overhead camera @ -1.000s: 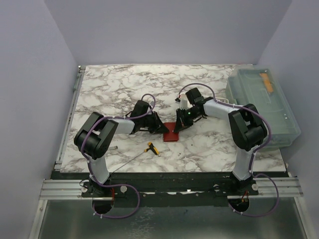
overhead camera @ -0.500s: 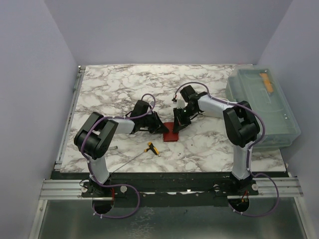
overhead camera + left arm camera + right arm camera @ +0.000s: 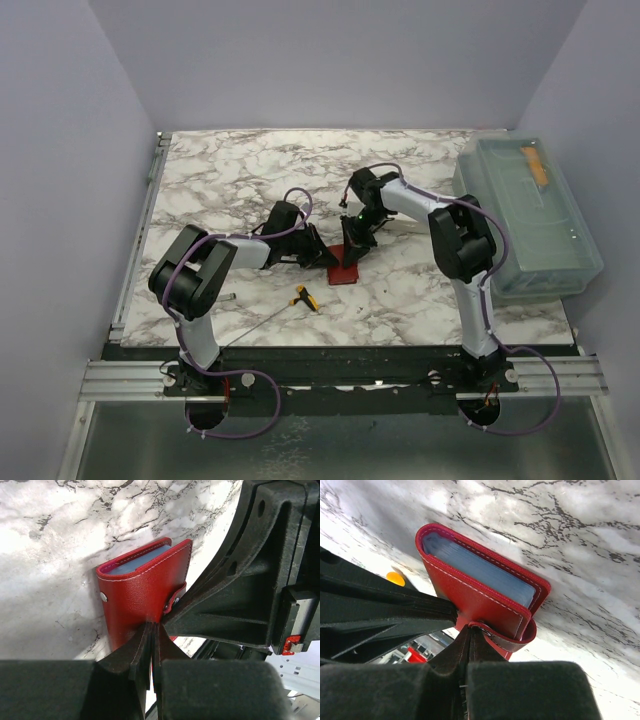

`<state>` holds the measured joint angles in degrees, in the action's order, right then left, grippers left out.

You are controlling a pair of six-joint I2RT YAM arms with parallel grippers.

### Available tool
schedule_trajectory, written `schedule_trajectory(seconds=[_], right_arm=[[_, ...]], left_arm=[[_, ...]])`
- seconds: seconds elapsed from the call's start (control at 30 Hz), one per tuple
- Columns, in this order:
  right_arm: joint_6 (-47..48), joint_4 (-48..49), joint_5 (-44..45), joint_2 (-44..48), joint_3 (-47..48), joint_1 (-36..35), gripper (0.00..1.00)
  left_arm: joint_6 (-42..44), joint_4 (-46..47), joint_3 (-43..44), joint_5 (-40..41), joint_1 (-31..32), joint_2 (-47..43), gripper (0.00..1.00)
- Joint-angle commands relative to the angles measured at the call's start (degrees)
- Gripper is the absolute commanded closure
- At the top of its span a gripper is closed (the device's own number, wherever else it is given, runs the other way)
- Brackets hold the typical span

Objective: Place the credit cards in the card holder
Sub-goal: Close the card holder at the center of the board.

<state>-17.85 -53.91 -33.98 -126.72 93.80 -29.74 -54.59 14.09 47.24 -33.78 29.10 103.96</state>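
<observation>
The red card holder (image 3: 343, 271) lies folded shut on the marble table between both grippers. In the left wrist view the card holder (image 3: 140, 590) shows its blue-grey lining at the far edge. My left gripper (image 3: 152, 626) is shut, its tips pressed on the red cover. In the right wrist view my right gripper (image 3: 470, 628) is shut, its tips against the card holder (image 3: 470, 595) at the snap strap (image 3: 520, 639). From above, the left gripper (image 3: 328, 258) and right gripper (image 3: 351, 249) meet over it. No credit card shows.
A yellow-handled thin metal tool (image 3: 306, 298) lies just in front of the card holder; its handle shows in the right wrist view (image 3: 395, 577). A large clear lidded bin (image 3: 525, 215) stands at the table's right edge.
My right gripper has turned at the card holder, its arm folding in closer. The left arm and the card holder have not moved.
</observation>
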Motion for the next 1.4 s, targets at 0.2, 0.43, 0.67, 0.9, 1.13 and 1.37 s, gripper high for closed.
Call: schedule_trajectory(seconds=[0.2,0.43,0.67,0.9,1.13,1.37], right_arm=[[4.04,-1.35,19.17,-16.54,6.98,-1.19,0.98],[10.95,2.38,15.49,-22.99,9.65,-1.03,1.0],[12.73,5.95,10.74,-20.62,7.64,-0.62,0.95],[9.7,1.47,11.26,-7.91,13.95,-1.75,0.69],[1.96,0.39,15.74,4.67,9.26,-3.09,0.54],[-2.47,5.21,23.36,14.55,-0.89,-3.38,0.49]], left_arm=[[6.33,-8.32,2.49,-0.76,1.53,-2.99,0.86],[10.65,-17.17,4.67,-0.25,0.34,-11.87,0.8],[11.9,-21.47,3.23,-0.91,-3.09,-18.98,0.74],[11.26,-21.15,2.24,-0.91,-3.97,-17.67,0.67],[9.77,-19.93,3.38,1.22,-4.04,-14.64,0.47],[6.73,-15.64,2.72,0.5,-4.87,-13.0,0.47]])
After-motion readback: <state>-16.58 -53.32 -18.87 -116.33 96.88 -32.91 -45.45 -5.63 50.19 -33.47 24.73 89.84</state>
